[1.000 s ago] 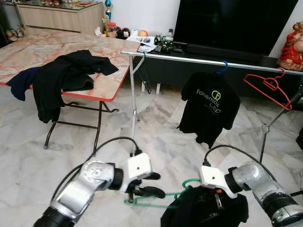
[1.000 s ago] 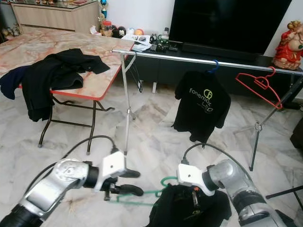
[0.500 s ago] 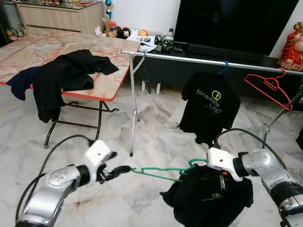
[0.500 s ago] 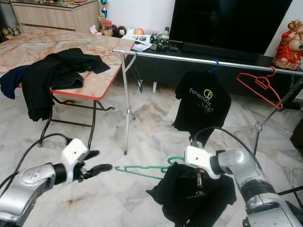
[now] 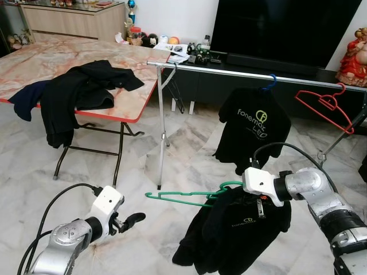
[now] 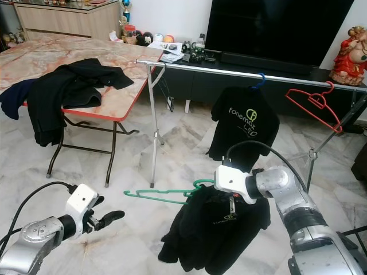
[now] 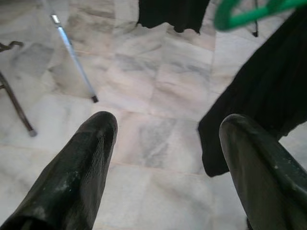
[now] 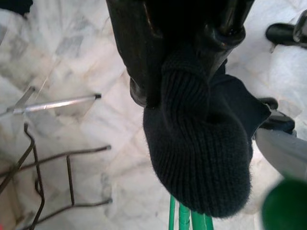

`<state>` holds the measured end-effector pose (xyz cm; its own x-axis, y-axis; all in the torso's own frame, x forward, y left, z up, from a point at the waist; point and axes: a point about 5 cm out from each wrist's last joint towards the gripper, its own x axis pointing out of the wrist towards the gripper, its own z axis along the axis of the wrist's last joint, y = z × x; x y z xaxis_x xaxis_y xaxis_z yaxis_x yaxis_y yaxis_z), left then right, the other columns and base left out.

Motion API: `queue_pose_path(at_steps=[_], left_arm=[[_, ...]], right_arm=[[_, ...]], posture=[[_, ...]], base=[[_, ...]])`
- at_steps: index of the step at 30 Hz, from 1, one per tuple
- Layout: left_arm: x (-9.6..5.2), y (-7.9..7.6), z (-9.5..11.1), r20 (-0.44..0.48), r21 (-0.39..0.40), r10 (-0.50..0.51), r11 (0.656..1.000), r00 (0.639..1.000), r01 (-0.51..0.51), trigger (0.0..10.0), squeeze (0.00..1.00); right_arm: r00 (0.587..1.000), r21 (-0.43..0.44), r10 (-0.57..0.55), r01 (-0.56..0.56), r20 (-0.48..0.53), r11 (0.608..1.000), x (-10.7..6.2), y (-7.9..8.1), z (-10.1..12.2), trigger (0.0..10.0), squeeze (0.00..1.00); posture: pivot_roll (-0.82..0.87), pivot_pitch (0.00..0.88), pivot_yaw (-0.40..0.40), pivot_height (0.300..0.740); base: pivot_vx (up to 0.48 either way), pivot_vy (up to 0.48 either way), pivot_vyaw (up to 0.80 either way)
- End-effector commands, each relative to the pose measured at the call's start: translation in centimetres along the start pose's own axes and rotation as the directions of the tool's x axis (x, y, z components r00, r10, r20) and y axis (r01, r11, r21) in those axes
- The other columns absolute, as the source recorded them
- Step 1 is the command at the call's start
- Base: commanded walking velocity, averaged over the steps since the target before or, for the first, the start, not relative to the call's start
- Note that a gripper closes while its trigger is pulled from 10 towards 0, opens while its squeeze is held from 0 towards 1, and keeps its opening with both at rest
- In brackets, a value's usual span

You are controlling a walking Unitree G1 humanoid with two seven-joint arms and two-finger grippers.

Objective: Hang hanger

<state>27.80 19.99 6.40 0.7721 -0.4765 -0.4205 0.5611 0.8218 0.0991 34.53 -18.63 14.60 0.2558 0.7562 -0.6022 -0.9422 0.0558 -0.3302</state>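
Right gripper (image 5: 259, 201): raised in front of the robot on its right, fingers pressed together on the collar of the black shirt (image 5: 229, 232) — in the right wrist view the dark knit fabric bulges out from between the two black fingers (image 8: 139, 57).
Green hanger (image 5: 183, 196): carried inside that black shirt, held level in the air above the marble floor (image 5: 69, 183); its bare arm sticks out toward the robot's left and its hook curls up just beside the right gripper.
Black shirt: hangs down from the green hanger in loose folds, a small pale logo on its front, its lower edge near the floor.
Left gripper (image 5: 131, 220): low on the robot's left, well apart from the green hanger; fingers spread with nothing between them — the left wrist view shows bare floor tiles in the gap.
Clothes rail (image 5: 252, 73): a silver bar on thin legs, standing beyond the grippers in front of the TV cabinet.
On the rail: a printed black T-shirt (image 5: 252, 134) on a blue hanger (image 5: 268, 81), and an empty red hanger (image 5: 324, 106) further to the right.
Folding table (image 5: 114, 109): to the left, marble-patterned top with a red edge, dark clothes (image 5: 80, 91) heaped on it and draping over its near edge.
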Motion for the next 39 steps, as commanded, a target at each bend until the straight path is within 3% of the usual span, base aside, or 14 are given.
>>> queue_pose_path(at_steps=[1, 13, 23, 32, 39], left_arm=[[0.3, -0.4, -0.2, -0.014, 0.008, -0.023, 1.0, 1.0, 0.023, 10.0, 0.0], [1.1, -2.6, 1.2, 0.036, 0.016, -0.209, 0.978, 0.977, 0.209, 10.0, 0.0], [2.1, -3.8, 2.5, 0.078, 0.037, -0.245, 0.969, 0.966, 0.243, 10.0, 0.0], [2.6, -4.6, 2.9, 0.053, 0.079, -0.285, 0.957, 0.957, 0.28, 10.0, 0.0], [3.3, -4.7, 3.1, 0.019, 0.109, -0.234, 0.967, 0.972, 0.231, 9.8, 0.0]], right_arm=[[0.998, -0.046, -0.032, 0.034, 0.047, 0.998, -0.7, -0.8, 1.2, 0.0, 0.0], [0.992, -0.159, -0.023, 0.043, 0.126, 0.986, -0.6, -1.7, 4.2, 0.0, 0.0], [0.975, -0.182, -0.059, 0.098, 0.212, 0.978, -0.7, -2.4, 6.2, 0.0, 0.0], [0.967, -0.206, -0.081, 0.132, 0.241, 0.97, -1.1, -2.9, 7.5, 0.0, 0.0], [0.961, -0.23, -0.079, 0.142, 0.265, 0.963, -1.2, -3.0, 8.6, 0.0, 0.0]], posture=[[0.16, 0.0, -0.096, 0.74], [0.16, 0.0, -0.099, 0.74], [0.17, 0.0, -0.109, 0.74], [0.16, 0.0, -0.112, 0.74], [0.16, 0.0, -0.116, 0.74]], base=[[0.0, 0.0, 0.0], [0.0, 0.0, 0.0], [0.0, 0.0, 0.0], [0.0, 0.0, 0.0], [0.0, 0.0, 0.0]])
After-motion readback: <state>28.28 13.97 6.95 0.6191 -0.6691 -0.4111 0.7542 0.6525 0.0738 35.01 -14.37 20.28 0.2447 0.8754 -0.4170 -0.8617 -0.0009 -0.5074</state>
